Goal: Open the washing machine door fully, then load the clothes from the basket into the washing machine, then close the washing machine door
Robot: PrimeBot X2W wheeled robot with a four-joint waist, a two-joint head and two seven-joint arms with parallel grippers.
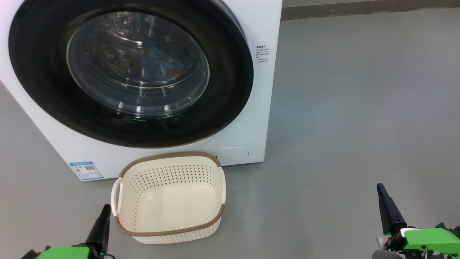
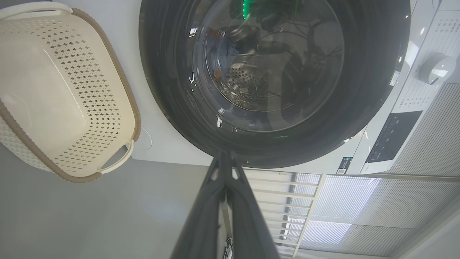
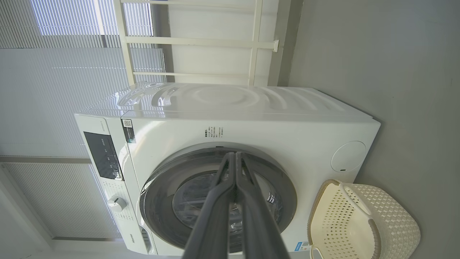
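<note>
The white washing machine (image 1: 258, 118) stands ahead with its black-rimmed round door (image 1: 46, 90) shut against the front. Through the glass I make out blue cloth with orange spots, the clothes (image 1: 158, 61), lying in the drum. The cream basket (image 1: 169, 198) with a brown rim sits on the floor in front of the machine, with nothing in it. My left gripper (image 1: 106, 208) is shut at the lower left, just left of the basket. My right gripper (image 1: 380, 187) is shut at the lower right, well away from the machine. The door (image 2: 366, 90) and basket (image 2: 64, 93) also appear in the left wrist view, and the machine (image 3: 251, 118) in the right wrist view.
Grey floor (image 1: 359, 108) stretches to the right of the machine. A wall base (image 1: 359, 7) runs along the back. White window blinds (image 3: 54, 72) and a control panel (image 3: 102, 154) with a dial (image 3: 116, 204) are visible in the right wrist view.
</note>
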